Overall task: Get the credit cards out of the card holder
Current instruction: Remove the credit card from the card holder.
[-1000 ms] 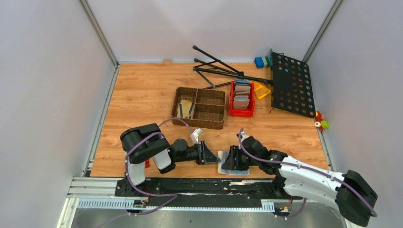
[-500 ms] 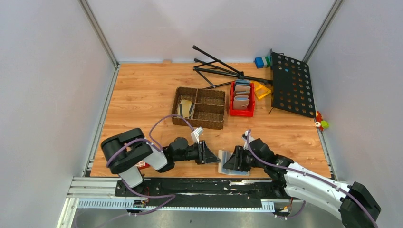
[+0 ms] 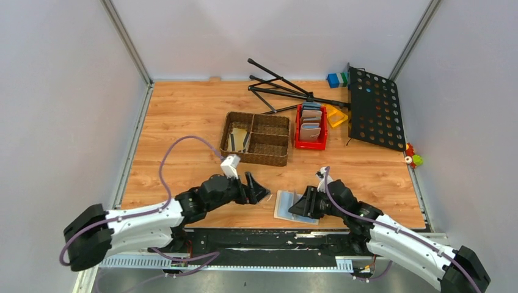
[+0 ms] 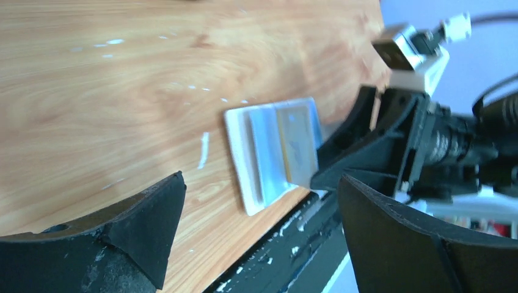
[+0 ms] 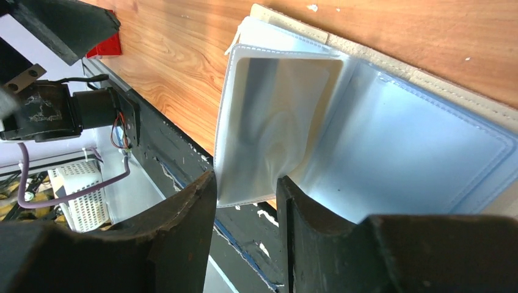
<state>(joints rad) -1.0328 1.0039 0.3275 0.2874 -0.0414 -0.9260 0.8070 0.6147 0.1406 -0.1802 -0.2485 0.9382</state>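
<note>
1. Shows card holder (image 3: 282, 207) open at near edge of surface (image 3: 183, 122), tan card (image 4: 297, 143) pocketed.
2. Left end effector (image 3: 261, 186) gaping, empty; right end effector (image 3: 295, 204) nearly closed at sleeve (image 5: 275, 122), grip unclear.
3. Probably thin, stiff, slippery: pinch card's exposed edge.

Pale walls (image 3: 61, 91) — wood-grain tabletop (image 3: 183, 122)

Bright, even light overhead, shadows soft; up close, glare bleaches the card holder (image 5: 397, 140), and the left wrist view runs blurry.
</note>
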